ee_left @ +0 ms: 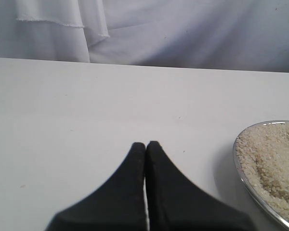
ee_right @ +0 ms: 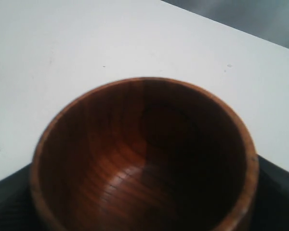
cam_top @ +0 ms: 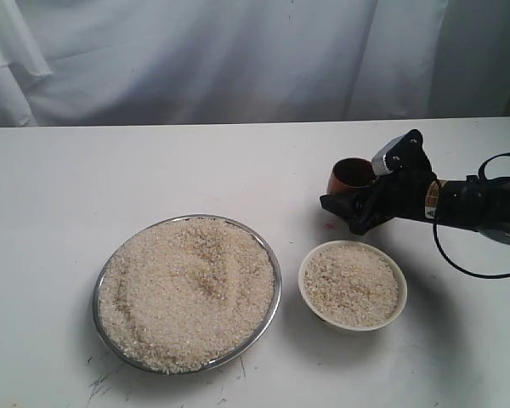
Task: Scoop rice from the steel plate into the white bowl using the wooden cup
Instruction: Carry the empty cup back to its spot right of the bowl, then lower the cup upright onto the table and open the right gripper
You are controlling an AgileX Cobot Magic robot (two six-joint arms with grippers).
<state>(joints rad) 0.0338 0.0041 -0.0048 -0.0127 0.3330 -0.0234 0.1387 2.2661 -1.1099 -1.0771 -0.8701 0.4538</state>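
- Right wrist view looks straight into the wooden cup (ee_right: 144, 159), which sits clamped between the right gripper's black fingers (ee_right: 7, 202); one shows at each side of the cup's wall.
- The cup's dark, ringed reddish-brown inside holds no grains.
- In the exterior view the right gripper (cam_top: 354, 189) grasps the wooden cup (cam_top: 348, 176) from the side, with the cup's mouth tilted towards the arm.
- A yellowish band (cam_top: 433, 196) on the arm behind the gripper is too small to read.
- A black cable (cam_top: 459, 265) loops down from the same arm.
- The cup is just behind the white bowl (cam_top: 305, 274), which is near the gripper and filled with rice almost to its rim.
- The steel plate (cam_top: 277, 285) lies just beside the bowl, on its left, apart from it and heaped with rice (cam_top: 187, 289).
- Both dishes stand on a white table (cam_top: 153, 170) with a white cloth (cam_top: 238, 59) hanging behind it.
- The left gripper (ee_left: 145, 144) is clenched with its two black fingertips pressed together and nothing between them. It is above bare table, near the steel plate's rim (ee_left: 241, 169) and its rice (ee_left: 274, 159).
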